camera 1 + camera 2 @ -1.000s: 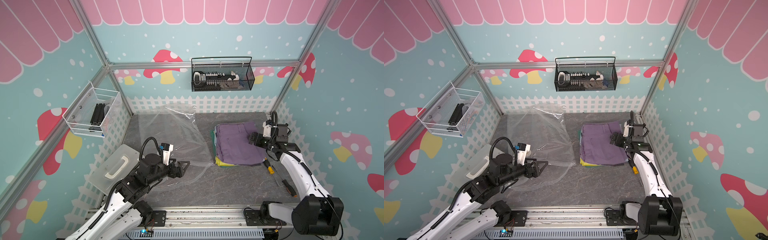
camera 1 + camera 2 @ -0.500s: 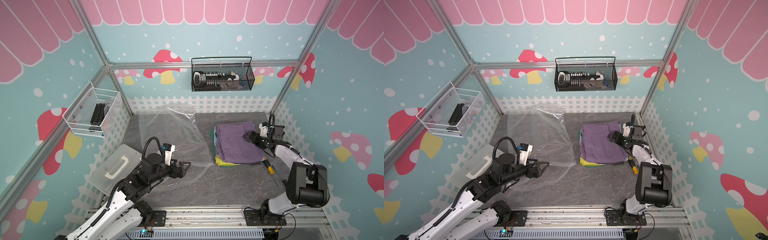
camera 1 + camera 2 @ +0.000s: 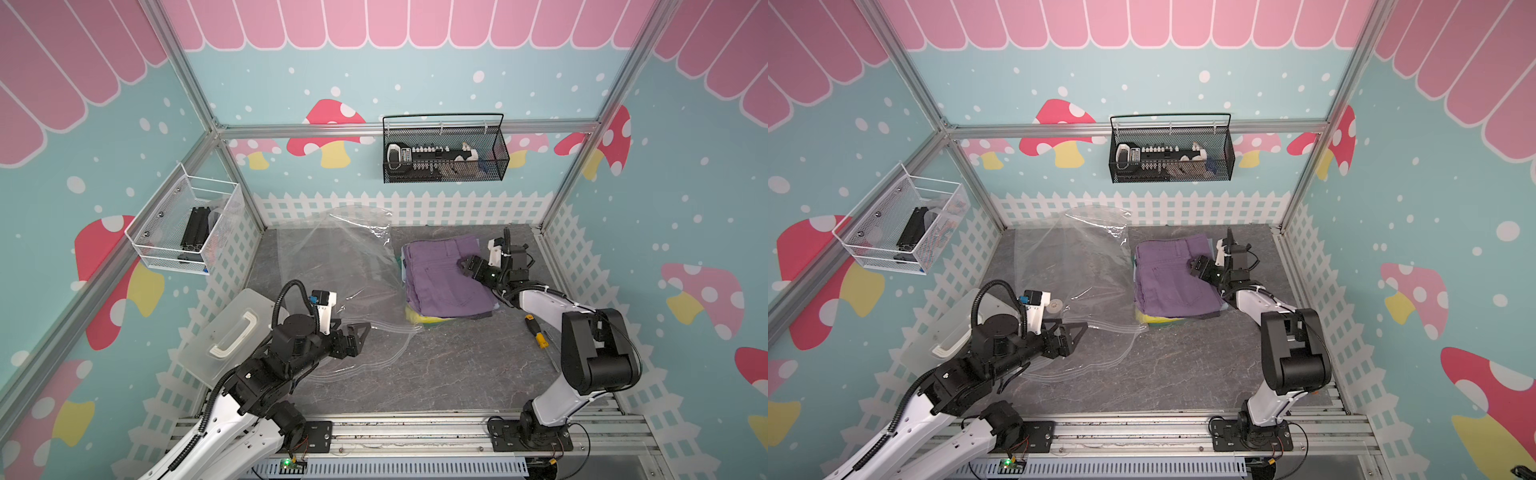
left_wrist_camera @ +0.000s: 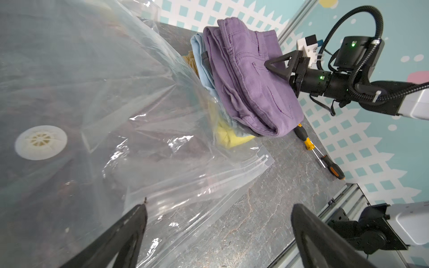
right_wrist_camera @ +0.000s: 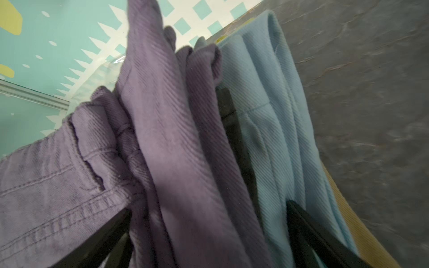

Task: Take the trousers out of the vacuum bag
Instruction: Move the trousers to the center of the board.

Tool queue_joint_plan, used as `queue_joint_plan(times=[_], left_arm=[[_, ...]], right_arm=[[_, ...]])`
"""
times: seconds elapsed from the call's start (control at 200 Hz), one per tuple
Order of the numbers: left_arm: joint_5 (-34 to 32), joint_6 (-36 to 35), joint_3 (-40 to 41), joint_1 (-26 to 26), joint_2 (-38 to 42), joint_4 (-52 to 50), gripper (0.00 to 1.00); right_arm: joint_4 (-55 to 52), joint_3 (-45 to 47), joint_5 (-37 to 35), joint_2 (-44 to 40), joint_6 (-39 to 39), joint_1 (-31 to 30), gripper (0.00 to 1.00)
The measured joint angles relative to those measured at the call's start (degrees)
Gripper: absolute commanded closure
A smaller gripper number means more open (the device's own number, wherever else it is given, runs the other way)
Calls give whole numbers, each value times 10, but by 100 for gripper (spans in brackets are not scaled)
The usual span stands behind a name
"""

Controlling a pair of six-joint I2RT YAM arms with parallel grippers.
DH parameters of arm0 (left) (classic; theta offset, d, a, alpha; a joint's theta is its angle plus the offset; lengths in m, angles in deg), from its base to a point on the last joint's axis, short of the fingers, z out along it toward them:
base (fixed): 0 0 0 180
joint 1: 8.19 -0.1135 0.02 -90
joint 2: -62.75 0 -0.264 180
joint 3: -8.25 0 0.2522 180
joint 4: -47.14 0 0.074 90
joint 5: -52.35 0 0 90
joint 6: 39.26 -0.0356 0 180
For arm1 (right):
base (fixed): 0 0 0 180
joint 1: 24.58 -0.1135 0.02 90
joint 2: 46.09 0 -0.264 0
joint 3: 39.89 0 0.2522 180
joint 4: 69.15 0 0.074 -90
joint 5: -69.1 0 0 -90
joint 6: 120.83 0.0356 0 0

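Note:
The trousers (image 3: 444,278) (image 3: 1175,278) lie folded in a stack at the back right of the table, purple on top, with light blue (image 5: 267,104) and yellow (image 4: 229,139) below. The crinkly transparent vacuum bag (image 3: 332,266) (image 3: 1067,262) (image 4: 116,104) spreads out left of the stack, and its plastic covers the stack's yellow corner. My right gripper (image 3: 463,268) (image 3: 1194,266) (image 5: 209,208) is open, its fingers astride the purple folds at the stack's right edge. My left gripper (image 3: 361,332) (image 3: 1079,332) (image 4: 220,208) stands open above the bag's zip-seal edge, holding nothing.
A translucent box with a white handle (image 3: 232,332) leans at the front left. Two screwdrivers (image 3: 534,330) (image 4: 306,141) lie right of the stack. A black wire basket (image 3: 444,153) hangs on the back wall, a white one (image 3: 187,224) on the left wall. The bag's white valve (image 4: 40,142) lies flat.
My right gripper has slid left onto the purple trousers while its elbow moved away from the front rail. The left arm has hardly moved.

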Motion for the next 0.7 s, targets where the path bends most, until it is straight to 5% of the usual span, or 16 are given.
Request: queue_joint_plan(times=[0.31,0.7], left_arm=[[-96,7,0,0,42,-44,1],[-235,23,0,0,12,-50,1]], right_arm=[[14,-26,-49,23,36,-60,1],[-188,-53,-213,-143,-146,-65,1]])
